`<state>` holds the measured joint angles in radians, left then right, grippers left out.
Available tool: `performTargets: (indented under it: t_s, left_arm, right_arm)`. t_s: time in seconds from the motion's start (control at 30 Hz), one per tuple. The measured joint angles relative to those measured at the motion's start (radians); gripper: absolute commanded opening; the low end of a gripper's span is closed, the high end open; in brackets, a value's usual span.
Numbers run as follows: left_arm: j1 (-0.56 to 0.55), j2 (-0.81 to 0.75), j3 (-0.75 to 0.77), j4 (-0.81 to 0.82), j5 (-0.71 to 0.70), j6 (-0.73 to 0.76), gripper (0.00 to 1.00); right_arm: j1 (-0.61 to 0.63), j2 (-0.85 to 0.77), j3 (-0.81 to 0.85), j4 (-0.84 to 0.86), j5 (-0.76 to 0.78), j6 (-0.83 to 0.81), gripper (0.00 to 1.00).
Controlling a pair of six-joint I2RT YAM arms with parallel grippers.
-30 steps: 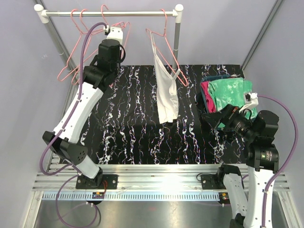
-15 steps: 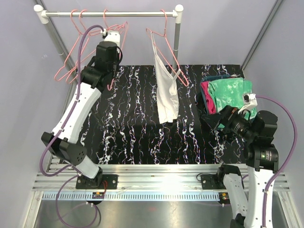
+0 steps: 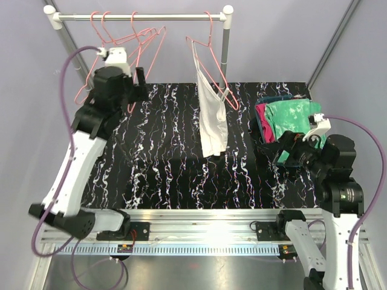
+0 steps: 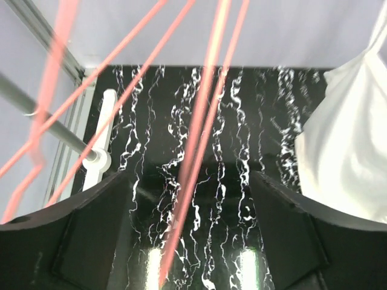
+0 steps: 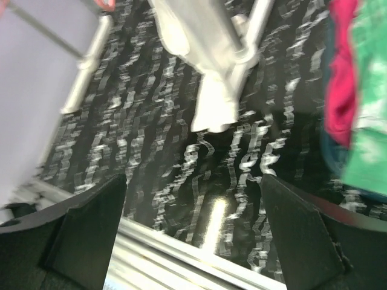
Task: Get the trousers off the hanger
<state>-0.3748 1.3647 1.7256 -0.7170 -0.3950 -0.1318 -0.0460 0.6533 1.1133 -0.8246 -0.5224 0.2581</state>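
Note:
The white trousers (image 3: 213, 118) hang from a pink hanger (image 3: 213, 57) on the rail (image 3: 175, 17), right of centre. They also show in the left wrist view (image 4: 347, 151) and, blurred, in the right wrist view (image 5: 211, 96). My left gripper (image 3: 136, 84) is open just under the bunch of empty pink hangers (image 3: 142, 41). In its own view (image 4: 190, 241) one pink hanger wire (image 4: 192, 175) runs loose between the spread fingers. My right gripper (image 3: 279, 154) stands open over the mat's right side, right of the trousers, with nothing between its fingers (image 5: 193, 235).
A pile of folded clothes (image 3: 289, 118), green on pink on teal, lies at the back right of the black marbled mat (image 3: 163, 175). The rail's right post (image 3: 226, 42) stands just behind the trousers. A metal frame rail (image 3: 205, 217) runs along the near edge.
My left gripper has opened and let go of the empty pink hanger, and the arm has swung left. The right wrist has turned a little.

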Motion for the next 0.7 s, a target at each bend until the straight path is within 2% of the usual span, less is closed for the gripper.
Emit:
performTargets:
  t_s: [0.03,0.07,0.1,0.23,0.43,0.7]
  left_arm:
    - [0.002,-0.047,-0.019,0.006,0.005,-0.014,0.92]
    - [0.003,-0.084,-0.036,0.007,0.008,-0.025,0.98]
    - [0.003,-0.133,-0.057,0.007,0.010,-0.035,0.99]
    - [0.003,-0.356,-0.172,0.014,0.013,-0.080,0.99]
    - [0.007,-0.632,-0.363,-0.030,-0.049,-0.124,0.99]
    - [0.007,-0.945,-0.576,-0.185,-0.085,-0.100,0.99]
  right_arm:
    - [0.022,0.002,0.022,-0.014,0.046,-0.021,0.99]
    - [0.043,0.001,0.042,-0.026,0.089,-0.042,0.99]
    - [0.057,0.000,0.060,-0.042,0.121,-0.055,0.99]
    - [0.080,-0.009,0.169,-0.099,0.237,-0.103,0.99]
    - [0.084,-0.008,0.331,-0.177,0.305,-0.130,1.00]
    - [0.128,-0.029,0.391,-0.308,0.468,-0.131,0.99]
